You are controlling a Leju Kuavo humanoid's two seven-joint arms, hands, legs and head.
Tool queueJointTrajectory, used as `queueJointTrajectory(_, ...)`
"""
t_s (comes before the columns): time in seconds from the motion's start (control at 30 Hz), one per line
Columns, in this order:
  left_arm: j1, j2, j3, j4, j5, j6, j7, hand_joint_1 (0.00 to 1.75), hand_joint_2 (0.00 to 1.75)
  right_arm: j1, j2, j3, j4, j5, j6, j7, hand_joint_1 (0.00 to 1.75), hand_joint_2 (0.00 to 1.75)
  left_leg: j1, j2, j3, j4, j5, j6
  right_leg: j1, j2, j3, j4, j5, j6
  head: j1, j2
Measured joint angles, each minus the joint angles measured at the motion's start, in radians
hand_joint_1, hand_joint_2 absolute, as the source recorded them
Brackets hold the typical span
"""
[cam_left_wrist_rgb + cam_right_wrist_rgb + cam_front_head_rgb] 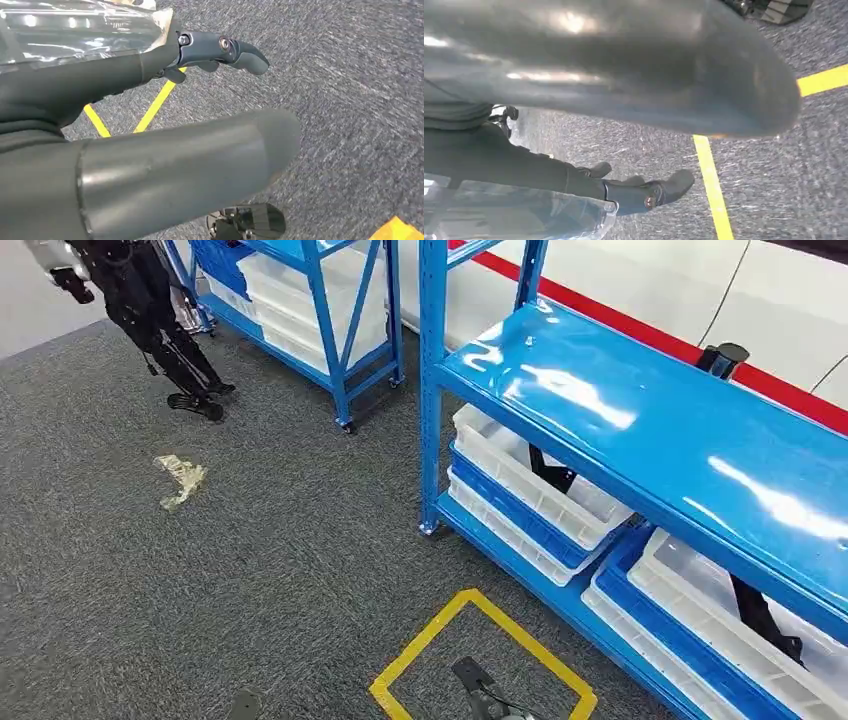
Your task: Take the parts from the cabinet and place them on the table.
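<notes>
Hanging over carpet (250, 570) | both robot hands (150, 165) (614, 65) empty, fingers slightly curled | bins' (530, 475) parts half-hidden

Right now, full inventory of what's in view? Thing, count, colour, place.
Shelving rack: two, blue, one close on the right, one further back.
Bins: several, white and blue, stacked on the low shelves of both racks.
Parts: two, black, lying in the near rack's white bins.
Floor tape: one square outline, yellow, on the grey carpet in front of the near rack.
Crumpled wrap: one, clear, on the carpet.
Left hand: grey, hanging above the carpet, holding nothing.
Right hand: grey, hanging above the carpet, holding nothing.
</notes>
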Motion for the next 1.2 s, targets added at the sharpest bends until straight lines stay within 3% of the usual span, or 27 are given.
queueJointTrajectory(0.03, -0.001, -0.001, 0.000, 0.000, 0.000, 0.000, 0.000, 0.00, 0.00, -0.001, 0.000, 0.000, 0.000, 0.001, 0.000, 0.000, 0.00, 0.00, 0.001, 0.008, 0.005, -0.002, -0.003, -0.008, -0.006, 0.009, 0.003, -0.005, 0.004, -0.009, 0.000, 0.000)
queueJointTrajectory(0.07, -0.001, -0.001, 0.000, -0.001, 0.003, 0.000, 0.000, 0.00, 0.00, 0.000, 0.001, 0.000, 0.000, 0.004, 0.000, 0.000, 0.00, 0.00, 0.007, -0.011, -0.002, 0.010, -0.014, -0.014, -0.020, 0.017, 0.009, -0.009, 0.007, -0.016, -0.001, 0.000)
queueJointTrajectory(0.1, -0.001, 0.000, 0.000, -0.001, 0.003, 0.000, 0.000, 0.00, 0.00, -0.001, 0.001, -0.001, 0.000, 0.007, 0.000, 0.000, 0.00, 0.00, 0.007, -0.037, -0.017, 0.049, -0.042, -0.015, -0.020, 0.023, 0.010, -0.009, 0.007, -0.024, -0.006, 0.000)
queueJointTrajectory(0.13, 0.000, 0.000, 0.000, 0.000, 0.006, 0.001, -0.001, 0.00, 0.00, -0.003, 0.002, -0.001, 0.000, 0.008, 0.000, 0.000, 0.00, 0.00, 0.007, -0.054, -0.051, 0.121, -0.082, -0.017, -0.020, 0.029, 0.010, -0.009, 0.007, -0.033, -0.008, 0.000)
queueJointTrajectory(0.2, 0.004, 0.001, 0.000, 0.000, 0.008, 0.001, 0.000, 0.00, 0.00, -0.001, 0.004, -0.001, 0.000, 0.009, 0.000, 0.000, 0.00, 0.00, 0.007, -0.068, -0.129, 0.272, -0.143, -0.021, -0.015, 0.044, 0.008, -0.008, 0.007, -0.037, -0.008, 0.000)
queueJointTrajectory(0.23, 0.007, 0.001, 0.000, 0.000, 0.009, 0.001, 0.000, 0.00, 0.00, 0.002, 0.003, -0.001, 0.000, 0.010, 0.000, 0.000, 0.00, 0.00, 0.007, -0.069, -0.153, 0.309, -0.144, -0.021, -0.013, 0.052, 0.008, -0.008, 0.007, -0.037, -0.008, 0.000)
queueJointTrajectory(0.27, 0.009, 0.001, 0.000, 0.000, 0.009, 0.001, 0.000, 0.00, 0.00, 0.003, 0.003, -0.002, 0.000, 0.011, 0.000, 0.000, 0.00, 0.00, 0.007, -0.069, -0.150, 0.293, -0.121, -0.019, -0.012, 0.062, 0.009, -0.008, 0.007, -0.037, -0.008, 0.000)
queueJointTrajectory(0.33, 0.009, 0.001, 0.000, -0.001, 0.009, 0.001, -0.001, 0.00, 0.00, 0.003, 0.004, -0.002, 0.000, 0.011, 0.002, 0.000, 0.00, 0.00, 0.008, -0.074, -0.085, 0.154, -0.034, -0.014, -0.013, 0.081, 0.013, -0.008, 0.007, -0.036, -0.008, 0.000)
queueJointTrajectory(0.37, 0.009, 0.003, 0.000, -0.001, 0.010, 0.001, -0.001, 0.00, 0.00, 0.002, 0.004, -0.002, 0.000, 0.012, 0.002, 0.000, 0.00, 0.00, 0.009, -0.092, -0.040, 0.064, 0.005, -0.010, -0.013, 0.089, 0.014, -0.007, 0.007, -0.035, -0.008, 0.000)
queueJointTrajectory(0.4, 0.008, 0.004, 0.000, -0.001, 0.010, 0.001, -0.001, 0.00, 0.00, 0.002, 0.005, -0.002, 0.000, 0.012, 0.003, 0.000, 0.00, 0.00, 0.009, -0.125, -0.018, 0.017, 0.001, -0.007, -0.007, 0.093, 0.013, -0.005, 0.006, -0.033, -0.008, 0.000)
queueJointTrajectory(0.47, 0.010, 0.004, 0.000, -0.001, 0.011, 0.001, -0.002, 0.00, 0.00, 0.001, 0.005, -0.002, 0.000, 0.014, 0.003, 0.000, 0.00, 0.00, 0.003, -0.114, -0.016, 0.009, -0.001, 0.000, -0.004, 0.102, 0.006, -0.006, 0.007, -0.019, -0.006, 0.000)
queueJointTrajectory(0.53, 0.009, 0.003, 0.000, -0.001, 0.013, 0.001, -0.002, 0.00, 0.00, 0.003, 0.005, -0.003, 0.000, 0.014, 0.003, 0.000, 0.00, 0.00, -0.003, -0.102, -0.005, 0.004, 0.005, 0.016, -0.010, 0.115, 0.003, -0.012, 0.011, -0.003, -0.007, 0.000)
queueJointTrajectory(0.57, 0.008, 0.000, 0.000, -0.001, 0.013, 0.001, -0.002, 0.00, 0.00, 0.003, 0.004, -0.003, 0.000, 0.014, 0.003, 0.000, 0.00, 0.00, 0.007, -0.089, -0.002, -0.007, 0.013, 0.027, -0.006, 0.110, -0.004, -0.004, 0.008, 0.001, -0.006, 0.000)
queueJointTrajectory(0.6, 0.008, 0.001, 0.001, -0.002, 0.013, 0.001, -0.003, 0.00, 0.00, 0.002, 0.004, -0.004, 0.000, 0.014, 0.003, 0.000, 0.00, 0.00, 0.003, -0.086, 0.001, -0.012, 0.015, 0.032, -0.006, 0.075, -0.018, 0.027, -0.010, 0.001, -0.005, 0.000)
queueJointTrajectory(0.63, 0.009, 0.001, 0.000, -0.002, 0.013, 0.000, -0.003, 0.00, 0.00, 0.001, 0.004, -0.005, 0.000, 0.014, 0.003, 0.000, 0.00, 0.00, 0.003, -0.075, 0.001, -0.012, 0.016, 0.035, -0.006, 0.056, -0.049, 0.089, -0.042, -0.003, 0.002, 0.000)
queueJointTrajectory(0.7, 0.013, 0.001, 0.001, -0.002, 0.015, -0.001, -0.003, 0.00, 0.00, 0.002, 0.003, -0.006, 0.000, 0.014, 0.003, 0.001, 0.00, 0.00, 0.000, -0.056, 0.000, -0.012, 0.014, 0.038, -0.007, 0.044, -0.129, 0.251, -0.101, -0.005, 0.001, 0.000)
queueJointTrajectory(0.73, 0.014, 0.002, 0.001, -0.002, 0.015, -0.001, -0.003, 0.00, 0.00, 0.005, 0.003, -0.007, 0.000, 0.014, 0.003, 0.001, 0.00, 0.00, 0.000, -0.047, -0.001, -0.012, 0.013, 0.038, -0.010, 0.042, -0.157, 0.303, -0.113, 0.000, 0.002, 0.000)
queueJointTrajectory(0.77, 0.015, 0.002, 0.001, -0.002, 0.015, -0.002, -0.003, 0.00, 0.00, 0.008, 0.002, -0.007, 0.000, 0.014, 0.003, 0.001, 0.00, 0.00, 0.000, -0.040, 0.000, -0.012, 0.013, 0.037, -0.013, 0.040, -0.157, 0.300, -0.104, 0.008, 0.001, 0.000)
queueJointTrajectory(0.8, 0.014, 0.002, 0.001, -0.002, 0.015, -0.003, -0.003, 0.00, 0.00, 0.008, 0.001, -0.008, 0.000, 0.014, 0.003, 0.001, 0.00, 0.00, 0.001, -0.033, 0.001, -0.011, 0.011, 0.035, -0.015, 0.036, -0.130, 0.246, -0.079, 0.018, 0.002, 0.000)
queueJointTrajectory(0.87, 0.014, 0.000, 0.001, -0.002, 0.015, -0.004, -0.003, 0.00, 0.00, 0.007, 0.000, -0.008, 0.000, 0.014, 0.003, 0.001, 0.00, 0.00, 0.003, -0.021, 0.006, -0.011, 0.007, 0.029, -0.018, 0.011, -0.032, 0.058, -0.011, 0.035, 0.002, 0.000)
queueJointTrajectory(0.9, 0.014, 0.001, 0.001, -0.002, 0.015, -0.004, -0.003, 0.00, 0.00, 0.005, 0.001, -0.008, 0.000, 0.014, 0.003, 0.001, 0.00, 0.00, -0.002, -0.017, 0.010, -0.011, 0.004, 0.023, -0.017, -0.034, 0.004, -0.013, 0.001, 0.031, 0.005, 0.000)
queueJointTrajectory(0.97, 0.014, 0.001, 0.001, -0.002, 0.015, -0.004, -0.003, 0.00, 0.00, 0.002, 0.001, -0.008, 0.000, 0.019, 0.003, 0.000, 0.00, 0.00, -0.010, -0.005, 0.013, -0.011, -0.002, 0.011, -0.008, -0.020, 0.007, -0.011, 0.007, 0.011, 0.000, 0.000)
queueJointTrajectory(1.03, 0.013, 0.001, 0.001, -0.002, 0.016, -0.003, -0.004, 0.00, 0.00, 0.004, 0.000, -0.009, 0.000, 0.023, 0.003, 0.000, 0.00, 0.00, -0.007, 0.009, 0.020, -0.017, -0.001, 0.001, -0.004, -0.005, 0.004, -0.012, 0.008, 0.001, 0.001, 0.000)
queueJointTrajectory(1.07, 0.013, 0.000, 0.001, -0.002, 0.016, -0.003, -0.005, 0.00, 0.00, 0.003, 0.000, -0.009, 0.000, 0.024, 0.003, 0.000, 0.00, 0.00, -0.002, 0.006, 0.019, -0.014, -0.008, -0.008, -0.022, 0.005, 0.009, -0.018, 0.014, -0.010, 0.001, 0.000)
queueJointTrajectory(1.1, 0.012, 0.002, 0.001, -0.002, 0.016, -0.003, -0.005, 0.00, 0.00, 0.003, 0.001, -0.010, 0.000, 0.026, 0.003, 0.000, 0.00, 0.00, 0.000, -0.026, 0.009, 0.008, -0.025, -0.014, -0.023, 0.014, 0.011, -0.019, 0.014, -0.013, -0.001, 0.000)
queueJointTrajectory(1.13, 0.012, 0.002, 0.001, -0.002, 0.016, -0.003, -0.006, 0.00, 0.00, 0.002, 0.001, -0.010, 0.000, 0.026, 0.003, 0.000, 0.00, 0.00, 0.001, -0.051, -0.017, 0.069, -0.065, -0.014, -0.023, 0.020, 0.011, -0.019, 0.015, -0.028, -0.003, 0.000)
queueJointTrajectory(1.2, 0.016, 0.002, 0.001, -0.002, 0.016, -0.003, -0.006, 0.00, 0.00, 0.003, 0.004, -0.010, 0.000, 0.026, 0.003, 0.000, 0.00, 0.00, 0.001, -0.068, -0.098, 0.234, -0.139, -0.017, -0.020, 0.036, 0.009, -0.019, 0.014, -0.033, -0.004, 0.000)
